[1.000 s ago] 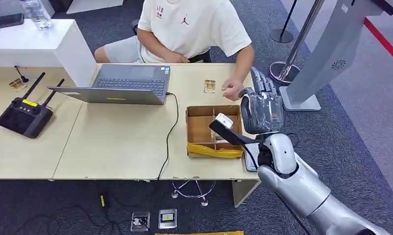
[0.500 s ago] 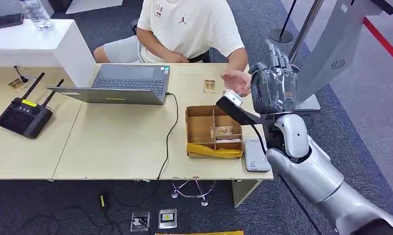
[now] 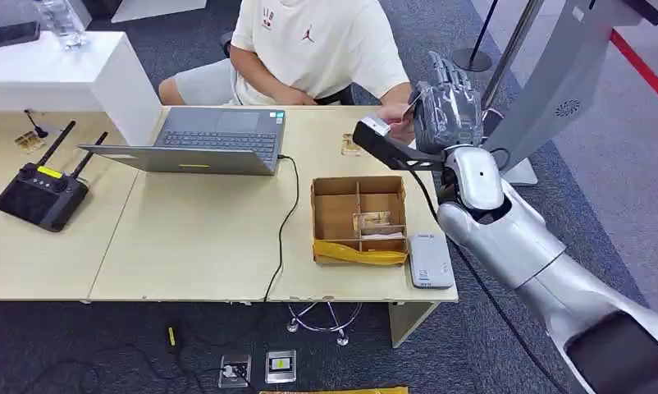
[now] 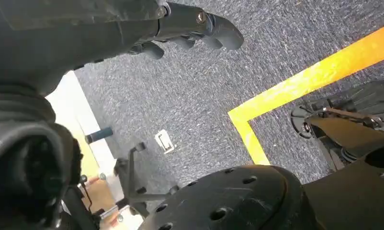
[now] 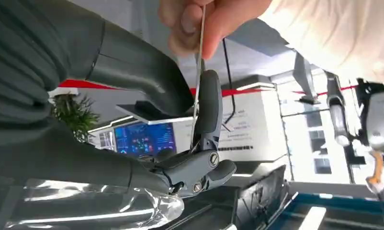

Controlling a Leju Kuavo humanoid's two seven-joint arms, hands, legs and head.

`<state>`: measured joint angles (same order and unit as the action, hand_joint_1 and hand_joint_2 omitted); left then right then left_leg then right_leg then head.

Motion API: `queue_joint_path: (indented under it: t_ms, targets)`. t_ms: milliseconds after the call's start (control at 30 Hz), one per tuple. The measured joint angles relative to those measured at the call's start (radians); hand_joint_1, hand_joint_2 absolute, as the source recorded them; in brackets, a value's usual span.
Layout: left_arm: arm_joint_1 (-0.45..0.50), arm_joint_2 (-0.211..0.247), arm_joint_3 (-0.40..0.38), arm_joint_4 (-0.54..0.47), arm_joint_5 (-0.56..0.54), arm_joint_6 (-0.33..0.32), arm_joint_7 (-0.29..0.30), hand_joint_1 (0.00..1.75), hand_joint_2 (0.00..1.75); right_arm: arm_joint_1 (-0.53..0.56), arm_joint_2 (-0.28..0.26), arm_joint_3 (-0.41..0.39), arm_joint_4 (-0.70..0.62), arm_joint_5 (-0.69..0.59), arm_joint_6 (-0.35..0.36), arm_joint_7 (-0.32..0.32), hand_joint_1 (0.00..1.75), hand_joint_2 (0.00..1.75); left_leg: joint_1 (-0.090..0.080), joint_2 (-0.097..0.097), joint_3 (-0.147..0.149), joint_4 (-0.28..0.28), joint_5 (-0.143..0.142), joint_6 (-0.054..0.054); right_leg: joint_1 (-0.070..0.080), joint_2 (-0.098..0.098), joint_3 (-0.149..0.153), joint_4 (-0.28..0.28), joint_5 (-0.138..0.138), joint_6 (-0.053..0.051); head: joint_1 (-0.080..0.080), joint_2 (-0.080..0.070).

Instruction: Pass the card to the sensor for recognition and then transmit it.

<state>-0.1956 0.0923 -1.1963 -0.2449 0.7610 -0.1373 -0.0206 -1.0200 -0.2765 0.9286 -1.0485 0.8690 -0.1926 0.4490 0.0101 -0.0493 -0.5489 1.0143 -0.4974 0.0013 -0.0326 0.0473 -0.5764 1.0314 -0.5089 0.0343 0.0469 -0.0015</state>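
My right hand (image 3: 445, 103) is raised over the table's far right edge, in front of the seated person (image 3: 317, 41). The right wrist view shows the thin card (image 5: 198, 72) edge-on, pinched between my thumb (image 5: 132, 72) and a finger (image 5: 209, 105). The person's fingers (image 5: 199, 21) grip the same card at its other end. In the head view the card (image 3: 408, 107) is a small pale sliver beside the person's hand (image 3: 394, 116). The white card sensor (image 3: 430, 261) lies flat at the table's front right. My left hand (image 4: 195, 24) hangs above the carpet, holding nothing.
A partitioned cardboard box (image 3: 319, 215) with cards in it stands next to the sensor. Another card (image 3: 350, 145) lies beyond it. A laptop (image 3: 219, 139) with its cable and a black controller (image 3: 43, 193) lie to the left. A grey kiosk (image 3: 547, 82) stands at the right.
My right hand rose from beside the box and moved away toward the person. The person's hand lifted off the table and took hold of the card's free end.
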Motion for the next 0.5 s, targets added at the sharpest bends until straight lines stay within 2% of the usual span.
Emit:
queue_joint_path:
  t_ms: [167,200,233,500]
  targets:
    - [0.003,0.0,0.0,0.0,0.004,0.0,0.003,0.0,0.0,-0.04,0.045,0.037,0.158,-0.028,-0.002,0.001,1.75,1.75,0.0,-0.001,0.0,0.0,0.0,0.0,0.0,0.0,0.001,0.0,0.0,0.0,0.0,0.0]
    - [0.004,0.0,0.0,0.0,0.005,0.0,0.003,0.0,0.0,-0.046,0.053,0.044,0.185,-0.032,-0.003,0.001,0.72,1.75,0.0,-0.001,0.001,0.0,0.0,0.0,0.0,0.0,0.001,0.0,0.0,0.0,0.0,0.0]
    - [0.005,0.0,0.0,0.0,0.005,0.0,0.003,0.0,0.0,-0.049,0.058,0.047,0.208,-0.034,-0.005,0.0,0.0,1.75,0.0,-0.001,0.001,0.0,0.0,0.0,0.0,0.0,0.001,-0.001,0.0,0.0,0.0,0.0]
    - [0.005,-0.001,0.0,0.0,-0.001,0.0,0.003,0.0,0.0,-0.055,0.08,0.074,0.329,-0.03,-0.055,-0.001,0.0,1.75,0.0,-0.001,0.001,0.0,0.0,0.0,0.0,0.0,0.001,-0.001,0.0,0.0,0.0,0.0]
